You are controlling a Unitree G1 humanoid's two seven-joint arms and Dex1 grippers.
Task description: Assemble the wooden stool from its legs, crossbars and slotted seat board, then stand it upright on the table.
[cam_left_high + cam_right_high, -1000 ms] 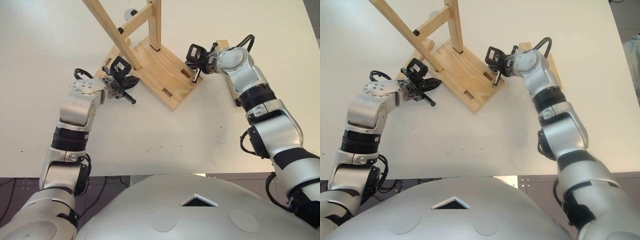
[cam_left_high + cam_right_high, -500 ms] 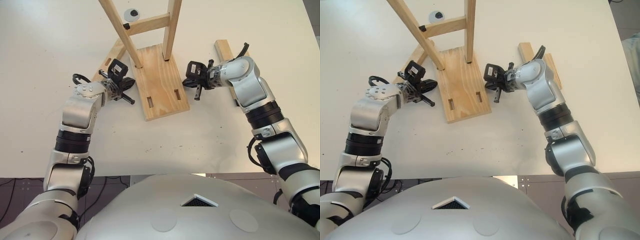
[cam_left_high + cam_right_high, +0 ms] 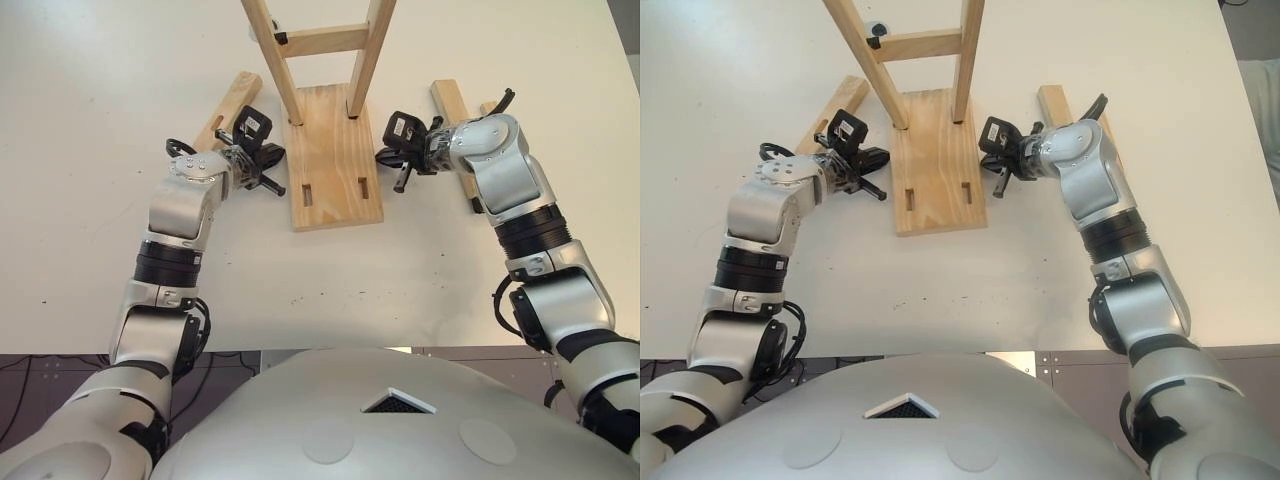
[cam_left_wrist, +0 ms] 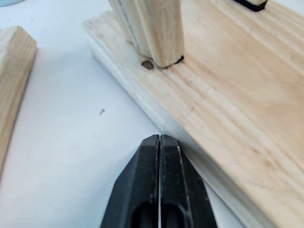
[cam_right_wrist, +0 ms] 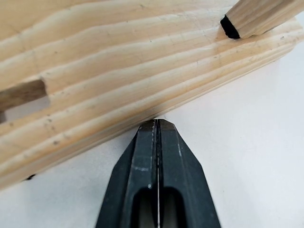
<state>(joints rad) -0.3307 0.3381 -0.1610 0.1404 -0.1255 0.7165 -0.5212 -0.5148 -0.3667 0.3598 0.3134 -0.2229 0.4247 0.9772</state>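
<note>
Stool parts lie on a white table (image 3: 100,150), partly put together. I count one seat board (image 3: 330,170), lying flat between the two arms. Two legs stand up out of its far slots, a left leg (image 3: 275,60) and a right leg (image 3: 370,55). One crossbar (image 3: 325,40) joins them above the board. Two more slots (image 3: 308,193) near the board's near end have nothing in them.

One loose piece (image 3: 225,110) of the same pale wood lies flat to the left of the board, apart from it. At least one other wooden piece (image 3: 447,98) lies on the right. The right arm covers part of it, so I cannot tell whether it is one piece or two.

Both arms are low over the table. The left gripper (image 3: 272,186) has its fingers pressed together on nothing, its tip just beside the board's left edge, near the foot of the left leg. The right gripper (image 5: 156,123) is likewise closed and empty. Its tip is at the board's right edge, touching it or very nearly.

One small round white thing with a dark centre (image 3: 875,30) sits on the table beyond the left leg. The tabletop is plain white with a few dark specks (image 3: 300,297) toward its near edge. Below that edge is a dark floor (image 3: 40,370) with cables on it.
</note>
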